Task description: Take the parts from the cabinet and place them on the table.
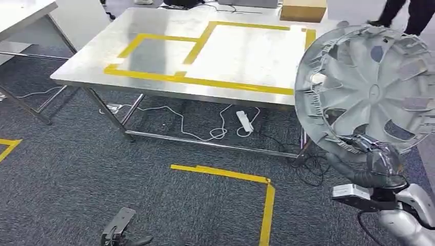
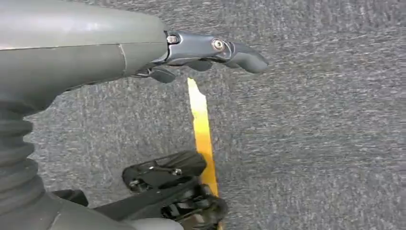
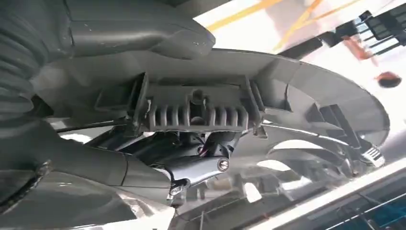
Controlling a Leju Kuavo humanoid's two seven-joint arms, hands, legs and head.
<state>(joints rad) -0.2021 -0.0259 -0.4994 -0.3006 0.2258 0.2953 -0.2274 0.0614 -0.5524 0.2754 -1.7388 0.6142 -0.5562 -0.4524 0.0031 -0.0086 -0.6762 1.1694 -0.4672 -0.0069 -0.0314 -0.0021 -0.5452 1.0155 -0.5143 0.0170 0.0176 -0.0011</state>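
The steel table [image 1: 92, 64] stands far ahead and to the left in the head view, with yellow tape [image 1: 197, 81] marking two rectangles on its top, and grey carpet [image 1: 77, 179] lies between it and the robot. A cardboard box [image 1: 303, 10] sits at the far edge of the table, and a person's legs [image 1: 410, 13] are seen behind it at the far right. The part, a grey wheel cover [image 1: 367, 87], is at the right side, held upright in the air with its ribbed inner side toward the camera; it is not yet over the marked area, only in front of the right end of the table. The right hand [image 1: 377, 161] grips the cover at its lower rim, and in the right wrist view the fingers [image 3: 201, 167] close on the rim beside a ribbed clip. The left hand [image 2: 210, 50] hangs low over the carpet, holding nothing, its fingers loosely apart. I judge that the step in hand is the carrying of the cover toward the table. The next move calls for coming closer, bringing the cover to the left over a taped rectangle, tilting it flat and lowering it before the fingers let go.
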